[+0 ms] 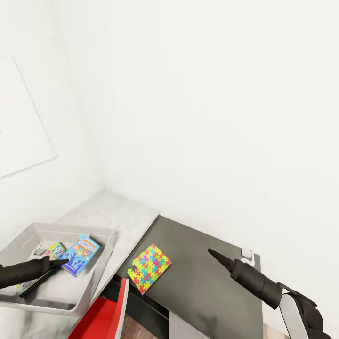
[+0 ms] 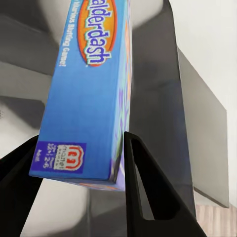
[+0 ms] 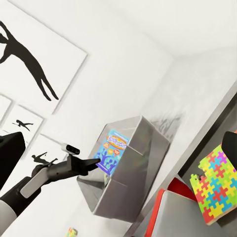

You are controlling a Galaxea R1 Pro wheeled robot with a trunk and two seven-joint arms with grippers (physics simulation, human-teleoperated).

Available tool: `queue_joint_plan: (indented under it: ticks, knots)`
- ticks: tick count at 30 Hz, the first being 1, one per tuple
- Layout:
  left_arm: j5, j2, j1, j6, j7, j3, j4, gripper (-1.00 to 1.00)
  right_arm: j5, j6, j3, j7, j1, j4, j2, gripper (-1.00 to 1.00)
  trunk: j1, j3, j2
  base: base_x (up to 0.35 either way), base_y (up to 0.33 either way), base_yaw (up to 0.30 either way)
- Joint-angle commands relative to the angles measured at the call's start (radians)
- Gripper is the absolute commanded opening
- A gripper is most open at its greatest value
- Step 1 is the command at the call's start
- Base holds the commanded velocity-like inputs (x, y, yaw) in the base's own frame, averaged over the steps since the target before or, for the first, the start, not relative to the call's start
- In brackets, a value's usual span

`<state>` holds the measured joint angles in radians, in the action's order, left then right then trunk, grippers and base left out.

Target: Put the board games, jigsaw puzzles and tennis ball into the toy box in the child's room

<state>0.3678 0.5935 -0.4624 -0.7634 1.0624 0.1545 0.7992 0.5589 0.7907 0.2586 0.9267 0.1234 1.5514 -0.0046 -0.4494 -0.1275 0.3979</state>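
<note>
Grey plastic forms the toy box (image 1: pixel 28 235), whose near wall is cut off by the left edge of the head view and whose floor is partly covered by the left arm. Inside it a blue board game (image 1: pixel 81 254) is seen standing tilted, and a second, greenish box (image 1: pixel 55 249) beside it is half hidden behind the left gripper (image 1: pixel 60 263), so its title cannot be read. From the left wrist view the blue box (image 2: pixel 84 89) is shown pinched between the two dark fingers (image 2: pixel 148 197), one on each broad face near its lower end, with only part of the word "Balderdash" legible and the small print beneath blurred. The same grasp is seen from the right wrist view, where the left gripper (image 3: pixel 94 163) meets the game (image 3: pixel 112 150) over the tilted-looking box (image 3: pixel 138 163). One jigsaw puzzle (image 1: pixel 149 267) is laid flat on the dark table (image 1: pixel 207 292) near its front edge, well apart from both arms, and its corner appears in the right wrist view (image 3: pixel 215 187). The right gripper (image 1: pixel 217 256) is held above the table, touching nothing; its fingers are wide open. A small white object (image 1: pixel 246 254) behind it is too small to identify. A red chair back (image 1: pixel 101 315) is cropped at the bottom.
</note>
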Motion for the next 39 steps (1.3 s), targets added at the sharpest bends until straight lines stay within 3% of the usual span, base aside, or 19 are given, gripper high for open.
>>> queue_joint_plan:
  ticks: [1, 13, 14, 33, 37, 39]
  knots:
    - [0.003, 0.0, -0.001, -0.007, 0.002, 0.0, 0.0, -1.0, 0.003, 0.005, 0.001, 0.001, 0.001, 0.0, 0.0, 1.0, -0.001, -0.002, 0.002, 0.0, 0.0, 0.0]
    - [-0.001, 0.0, -0.001, -0.008, 0.006, 0.0, 0.0, -1.0, 0.003, 0.005, 0.002, 0.001, 0.001, 0.0, -0.001, 1.0, -0.001, -0.002, 0.002, 0.0, 0.0, 0.0]
    - [-0.001, 0.0, -0.001, -0.008, 0.007, 0.0, 0.0, 1.0, 0.003, 0.005, 0.002, 0.001, 0.001, 0.0, 0.0, 1.0, -0.001, -0.002, 0.002, 0.0, 0.0, 0.0]
    - [0.002, 0.003, -0.001, -0.009, 0.02, 0.004, -0.001, 1.0, 0.004, 0.006, 0.002, 0.002, 0.001, 0.0, -0.002, 1.0, -0.001, -0.002, 0.002, 0.0, 0.0, 0.0]
    - [0.009, 0.01, 0.0, -0.007, 0.075, 0.007, -0.001, 1.0, 0.005, 0.007, 0.002, 0.002, 0.001, 0.0, -0.002, 1.0, -0.001, -0.002, 0.002, 0.0, 0.0, 0.0]
    - [0.008, 0.012, 0.0, -0.006, 0.143, 0.008, -0.001, 1.0, 0.007, 0.007, 0.002, 0.003, 0.001, -0.001, -0.002, 1.0, -0.001, -0.002, 0.002, 0.0, 0.0, 0.0]
